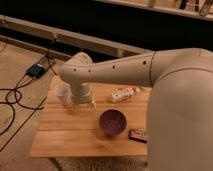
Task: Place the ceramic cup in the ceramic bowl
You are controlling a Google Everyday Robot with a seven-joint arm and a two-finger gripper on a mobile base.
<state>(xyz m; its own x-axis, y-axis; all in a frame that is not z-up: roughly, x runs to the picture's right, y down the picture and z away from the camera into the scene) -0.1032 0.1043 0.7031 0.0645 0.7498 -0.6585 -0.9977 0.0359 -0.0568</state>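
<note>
A light wooden slatted table [65, 137] stood on beige carpet, with a dark wall and a pale rail behind it. Black cables [15, 97] trailed over the floor at the left to a small dark box [36, 70].

The ceramic bowl [112, 122], round and purple-maroon, sat toward the front of the table, right of centre; its inside showed only its own glaze. The ceramic cup [63, 94], white and upright, stood at the back left of the table, well apart from the bowl. What it held could not be seen.

The cream arm [120, 70] reached in from the right. Its gripper [85, 105] pointed down at the tabletop just beside the cup, on the cup's right. It was partly open; whether it touched the cup could not be told.

A white packet-like object [122, 95] lay behind the bowl, and a dark rectangular box [138, 135] lay at the bowl's right.
</note>
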